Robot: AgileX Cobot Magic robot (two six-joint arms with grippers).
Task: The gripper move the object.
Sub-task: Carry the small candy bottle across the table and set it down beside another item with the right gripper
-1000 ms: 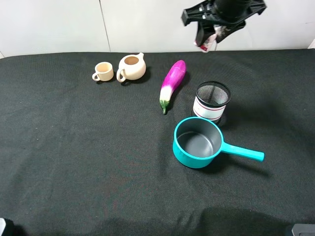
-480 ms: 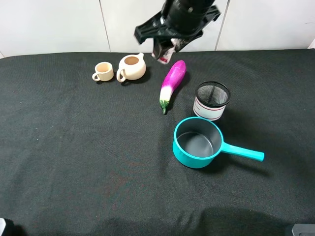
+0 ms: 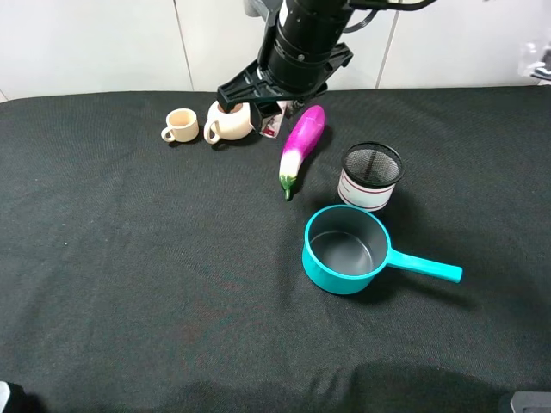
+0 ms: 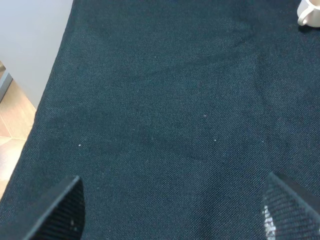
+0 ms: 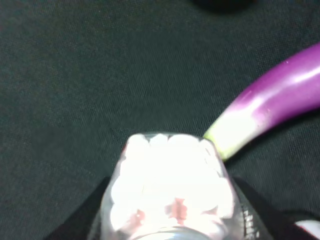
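Robot test lab, prob. Black-cloth bench [image 3: 129,301], plain white wall panels [image 3: 86,43] behind the R gripper [image 3: 272,114], bulky black arm [image 3: 301,43] w/ cables above it. Toy-looking props beside & in front of it: eggplant [image 3: 300,146], teal pan [image 3: 323,274], tiny cup [image 3: 181,126].

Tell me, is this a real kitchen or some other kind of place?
Probably a robot practice lab, not a kitchen: a black-clothed table against a white wall, with a toy-like eggplant and teal saucepan laid out near a black robot arm.

My desk [image 3: 129,258] holds a beige cup [image 3: 180,126] beside a teapot [image 3: 225,127], an eggplant [image 3: 301,144], mesh cup [image 3: 370,177] and teal saucepan [image 3: 346,249].
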